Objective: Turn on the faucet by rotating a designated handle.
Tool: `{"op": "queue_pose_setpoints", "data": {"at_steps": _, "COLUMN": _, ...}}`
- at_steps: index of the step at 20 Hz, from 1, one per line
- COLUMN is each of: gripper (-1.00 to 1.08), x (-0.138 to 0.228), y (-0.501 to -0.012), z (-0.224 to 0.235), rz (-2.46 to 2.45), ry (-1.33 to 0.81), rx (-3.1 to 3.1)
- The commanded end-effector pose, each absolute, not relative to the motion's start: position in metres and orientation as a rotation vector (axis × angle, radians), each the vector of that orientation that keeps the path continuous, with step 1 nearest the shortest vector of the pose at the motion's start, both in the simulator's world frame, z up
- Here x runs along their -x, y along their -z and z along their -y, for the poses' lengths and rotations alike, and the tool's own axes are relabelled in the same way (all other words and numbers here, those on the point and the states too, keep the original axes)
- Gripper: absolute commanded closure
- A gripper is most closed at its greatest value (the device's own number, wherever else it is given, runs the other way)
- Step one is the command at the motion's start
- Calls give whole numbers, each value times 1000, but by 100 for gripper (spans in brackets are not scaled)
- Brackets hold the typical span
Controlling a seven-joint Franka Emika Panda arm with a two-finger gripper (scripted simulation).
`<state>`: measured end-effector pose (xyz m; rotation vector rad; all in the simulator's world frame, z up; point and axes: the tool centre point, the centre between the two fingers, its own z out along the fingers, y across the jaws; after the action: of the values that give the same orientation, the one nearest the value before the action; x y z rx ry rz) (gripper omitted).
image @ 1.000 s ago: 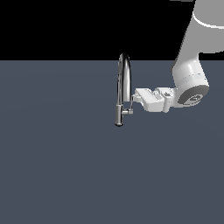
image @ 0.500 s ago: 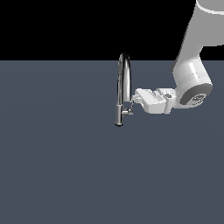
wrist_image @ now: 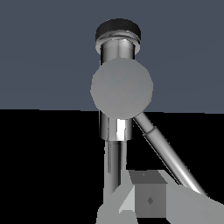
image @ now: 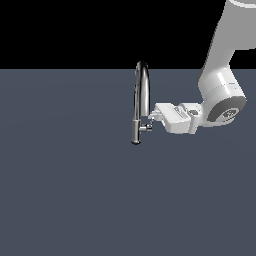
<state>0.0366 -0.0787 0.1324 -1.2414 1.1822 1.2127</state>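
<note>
Stands upright near the middle of the dark slate tabletop (image: 65, 200): the faucet (image: 141, 95), chrome, high-arched, with a thicker dark lower cylinder. Juts sideways from that cylinder toward the exterior view's right: the handle (image: 146, 127), a short stub with a thin lever. Reaches in level from the exterior view's right, white arm behind it: the gripper (image: 151, 118), its tip right at the lever, apparently touching. Cannot tell whether the fingers are spread wide, narrow, or clamped on anything; too small and blurred there. Fills the wrist view head-on: the stub's round grey end (wrist_image: 121, 89), lever (wrist_image: 168, 157) slanting away from it, one finger (wrist_image: 146, 199) close beside the lever.
</note>
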Motion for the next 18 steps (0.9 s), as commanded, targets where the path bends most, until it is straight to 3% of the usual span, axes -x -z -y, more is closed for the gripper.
{"op": "queue_pose_setpoints", "data": {"at_steps": 1, "gripper": 108, "x": -22, "y": -124, "z": 83, "rz": -1190, "ry": -1226, "rx": 1233}}
{"op": "queue_pose_setpoints", "data": {"at_steps": 7, "gripper": 108, "x": -2, "y": -115, "z": 86, "rz": -1191, "ry": -1225, "rx": 1232}}
{"op": "queue_pose_setpoints", "data": {"at_steps": 9, "gripper": 108, "x": -12, "y": -127, "z": 77, "rz": -1166, "ry": -1219, "rx": 1248}}
{"op": "queue_pose_setpoints", "data": {"at_steps": 18, "gripper": 108, "x": 11, "y": -64, "z": 86, "rz": -1191, "ry": -1225, "rx": 1232}}
